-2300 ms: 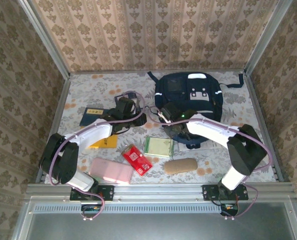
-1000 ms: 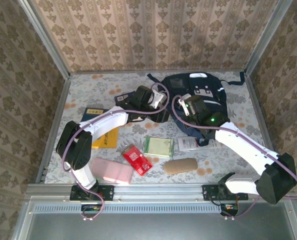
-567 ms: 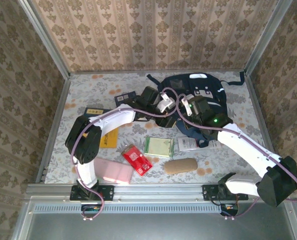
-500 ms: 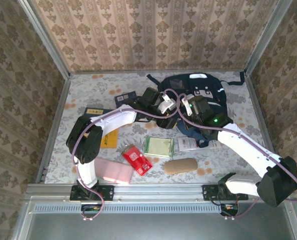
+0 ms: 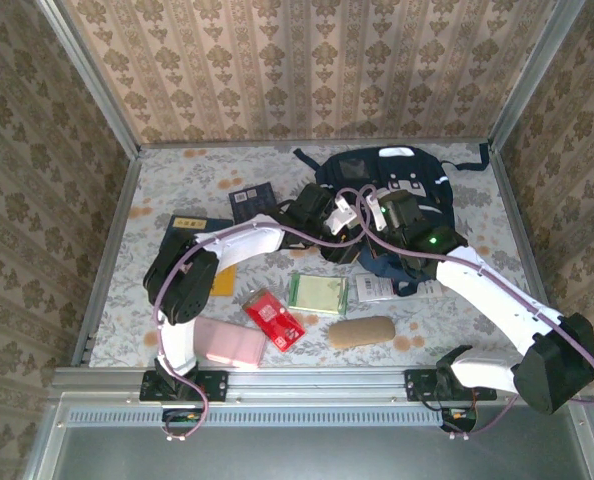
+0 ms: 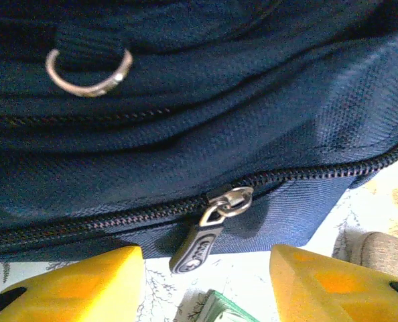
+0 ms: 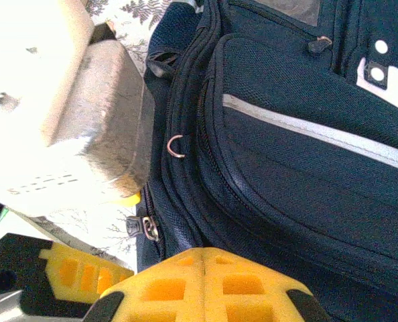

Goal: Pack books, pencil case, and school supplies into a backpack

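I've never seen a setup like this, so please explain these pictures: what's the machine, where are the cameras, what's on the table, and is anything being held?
This is two robot arms bolted at the table's near edge, each ending in a two-fingered claw. One picture looks down from above and behind them; the other two come from cameras on the wrists. On the table lie a navy backpack, a navy book, a blue book, an orange book, a pink case, a red packet, a green pad, a white packet and a tan pouch. The left claw is open, its yellow fingers either side of the backpack's zipper pull, not gripping it. The right claw is shut, close to the backpack; whether it pinches fabric, I can't tell.
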{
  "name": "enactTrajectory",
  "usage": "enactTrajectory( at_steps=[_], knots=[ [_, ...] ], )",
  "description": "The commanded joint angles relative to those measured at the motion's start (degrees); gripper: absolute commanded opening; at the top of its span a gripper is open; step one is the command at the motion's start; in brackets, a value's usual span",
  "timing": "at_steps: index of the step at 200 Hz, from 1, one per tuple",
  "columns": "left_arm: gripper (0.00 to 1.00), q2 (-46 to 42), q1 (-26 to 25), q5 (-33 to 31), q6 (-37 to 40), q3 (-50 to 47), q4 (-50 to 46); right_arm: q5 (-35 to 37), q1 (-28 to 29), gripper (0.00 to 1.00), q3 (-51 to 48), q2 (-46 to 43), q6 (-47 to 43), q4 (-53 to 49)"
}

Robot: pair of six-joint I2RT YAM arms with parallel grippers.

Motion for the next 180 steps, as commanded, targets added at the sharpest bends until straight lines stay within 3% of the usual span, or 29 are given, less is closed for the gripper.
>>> enactTrajectory(
  at_steps=[1,24,56,72,109,129,150,168,180],
  knots=[
    [0.51,0.71,-0.08,-2.77,0.86,0.98,2.01,-1.01,-0.50,0.00,0.19,-2.42,1.13,4.05],
    [0.38,0.90,-0.56,-3.81,0.02,0.96,3.57,-1.79,-0.71,0.00,0.04,-2.23,1.76,4.39],
    [0.08,1.43,-0.78,-5.51,-1.86,0.05,6.81,-1.83,-1.23,0.00,-0.13,-2.23,2.90,4.36],
    [0.07,0.22,-0.46,-6.87,-3.14,-2.02,8.36,-0.05,-2.02,0.00,-0.24,-2.46,6.63,3.31],
    [0.19,-6.17,3.10,-11.33,-12.33,-10.26,13.89,5.98,-3.77,0.00,1.76,2.07,16.45,-5.03],
    [0.20,-8.33,4.60,-11.24,-16.81,-13.23,15.21,3.87,-5.46,0.31,5.93,8.20,15.02,-10.28],
    [0.20,-9.43,5.39,-10.25,-21.72,-15.35,16.80,3.15,-5.64,0.54,7.11,11.71,8.10,-8.72],
    [0.20,-10.43,5.59,-10.45,-25.77,-17.44,17.97,0.73,-5.27,0.62,9.83,15.01,3.78,-9.83],
    [0.22,-11.56,5.62,-11.68,-27.29,-18.46,17.30,2.79,-2.92,0.65,9.62,15.23,1.06,-9.84]
  ],
)
